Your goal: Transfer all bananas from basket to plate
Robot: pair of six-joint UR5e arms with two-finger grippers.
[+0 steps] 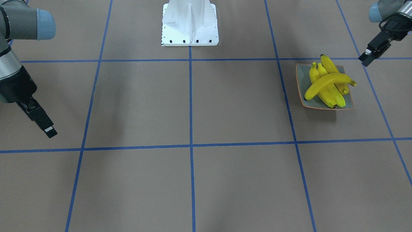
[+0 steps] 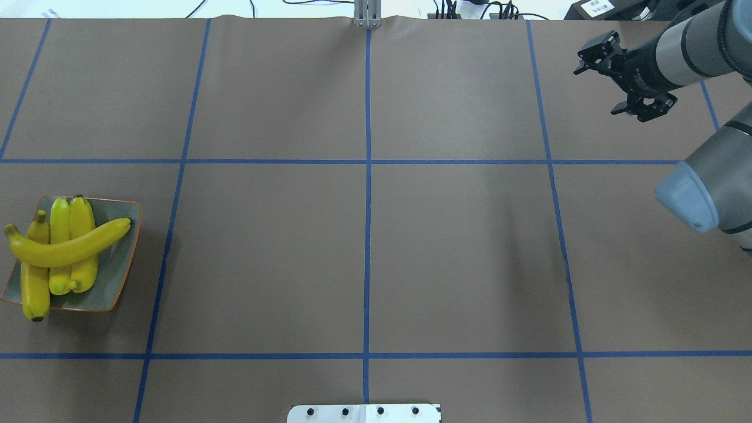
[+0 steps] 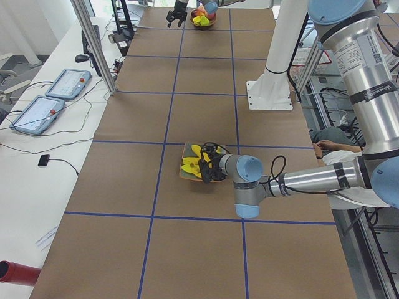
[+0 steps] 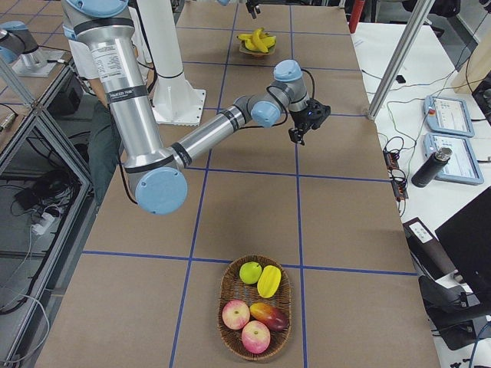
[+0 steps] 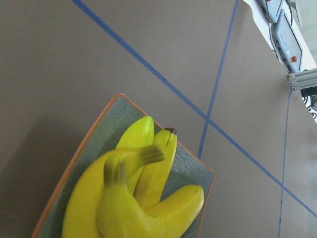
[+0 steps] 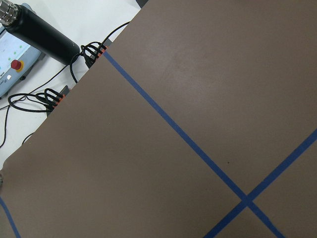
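Four bright yellow bananas (image 1: 328, 84) on square grey-blue plate (image 1: 302, 74), near left gripper (image 1: 365, 60) (open and empty), well apart from released right gripper (image 1: 51, 130).

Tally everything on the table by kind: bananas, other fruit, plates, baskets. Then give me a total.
Bananas: 4
Other fruit: 5
Plate: 1
Basket: 1
Total: 11
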